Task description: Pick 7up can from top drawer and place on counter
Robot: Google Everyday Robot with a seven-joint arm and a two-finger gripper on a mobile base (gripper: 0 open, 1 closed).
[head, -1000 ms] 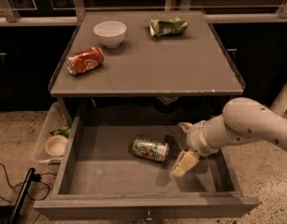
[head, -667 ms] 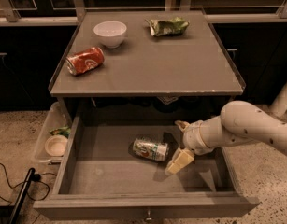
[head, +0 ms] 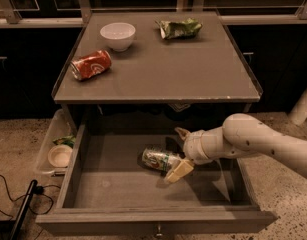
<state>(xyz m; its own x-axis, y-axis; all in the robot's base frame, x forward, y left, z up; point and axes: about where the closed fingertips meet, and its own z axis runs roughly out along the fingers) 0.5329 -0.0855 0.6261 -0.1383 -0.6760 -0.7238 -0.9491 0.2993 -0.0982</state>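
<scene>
Change: the robot's white two-finger pincer (head: 180, 151) has slid left inside the wide grey box-shaped top drawer (head: 118, 184) over the last second, closing in on the small silver-white and green 7up can (head: 160, 159).
Can: it lies on its side on the drawer floor, near the middle, in the same spot as before.
Pincer: spread wide, with one pale finger above the can's right end and the other just below it. Nothing is gripped yet.
Meaning: this looks like the final approach before grasping. The lift and the placing on the flat grey matte counter (head: 193, 69) are still to come.
Counter: it carries an orange-red soda can (head: 91, 65), a small white bowl (head: 117, 35) and a crumpled green foil bag (head: 179, 28).
Hidden: the lower finger covers the can's right end, so I cannot tell whether it is touching.
Cut off: the arm runs out of view at the right.
Unclear: the can's logo is hard to read.
</scene>
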